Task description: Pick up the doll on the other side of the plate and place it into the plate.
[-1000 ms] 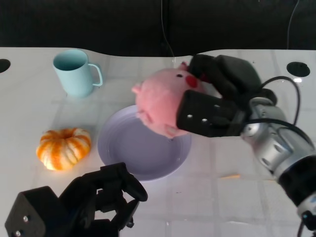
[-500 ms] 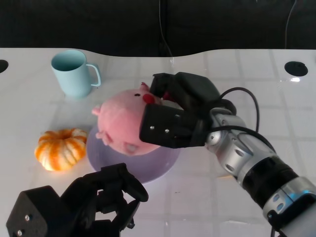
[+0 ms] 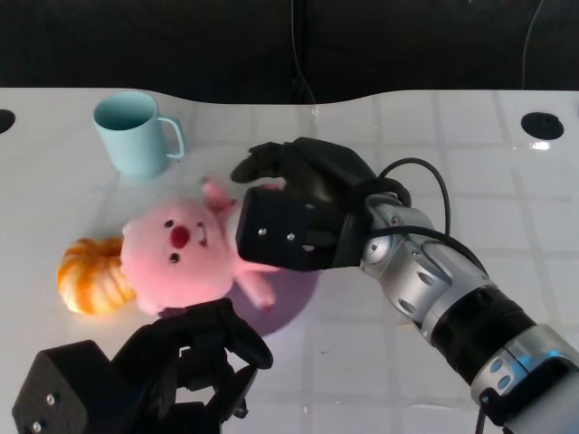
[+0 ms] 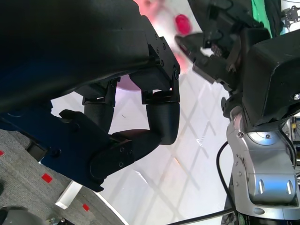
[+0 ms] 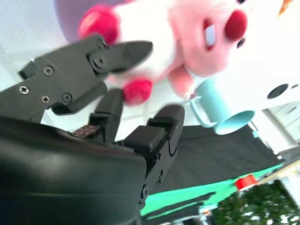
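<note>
Pink doll point(image 3: 185, 260) lying face up on the near-left part of the lilac plate point(image 3: 294, 291), head hanging past the plate's left rim and pressing against the orange pumpkin point(image 3: 83, 274). Covering most of the plate, with only a strip of rim showing on the right. Right robot hand point(image 3: 294, 212) hovering over the doll's right side, fingers spread and apart, gripping nothing. In the right wrist view, fingertips point(image 5: 136, 48) sitting just beside the doll's red feet, contact not possible to confirm owing to blur. Left robot hand point(image 3: 158, 375) resting low at the near edge of the white table point(image 3: 452, 136), fingers curling inward with nothing between them; same curl showing in the left wrist view point(image 4: 136, 136). Pale blue mug point(image 3: 136, 133) standing upright at the far left, handle pointing right, well apart from the doll. Black cable looping off the right forearm.
</note>
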